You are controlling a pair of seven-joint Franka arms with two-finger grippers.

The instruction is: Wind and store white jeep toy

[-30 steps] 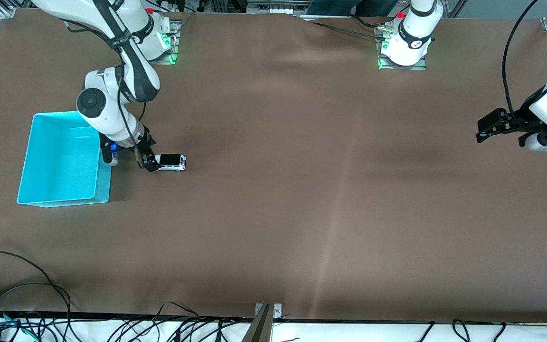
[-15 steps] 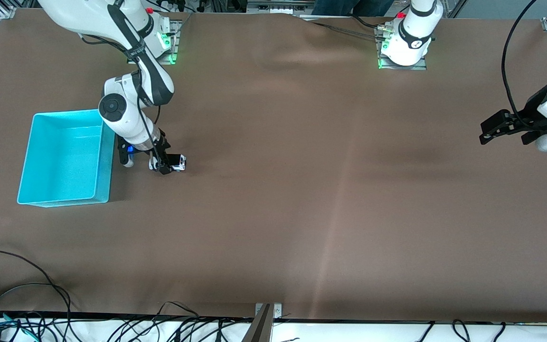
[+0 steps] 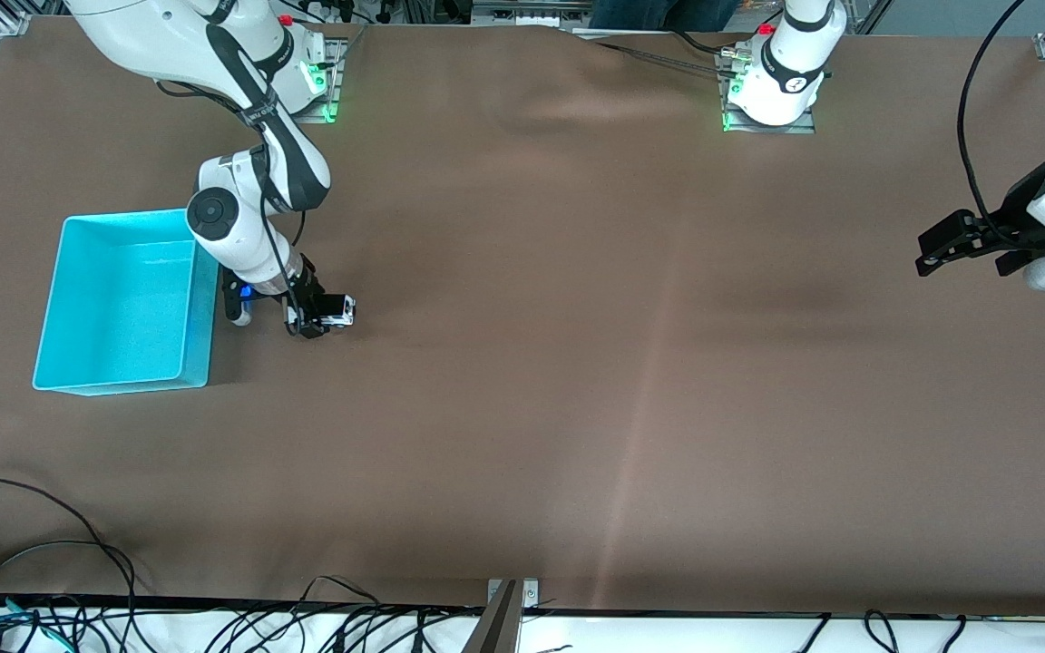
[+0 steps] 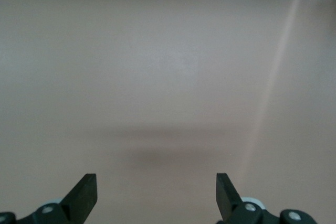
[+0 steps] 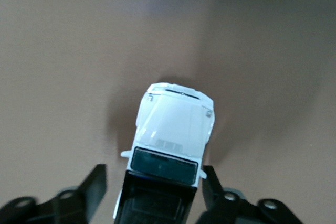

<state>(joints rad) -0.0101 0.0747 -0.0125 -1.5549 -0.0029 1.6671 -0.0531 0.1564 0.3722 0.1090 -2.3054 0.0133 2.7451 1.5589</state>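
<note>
You are looking down from high across the table (image 3: pixel 577 363) toward both bases in the front view. The right wrist camera is looking close down on the white jeep toy (image 5: pixel 172 145), also showing in the front view (image 3: pixel 338 310). The left wrist camera is facing only bare tabletop.

You find no text, label, brand, number or sign here that can be read. The right arm (image 3: pixel 250 91) carries dark markings on its white casing, and the left arm's base (image 3: pixel 781 77) bears a small dark mark, but neither resolves into letters you could make out.
</note>
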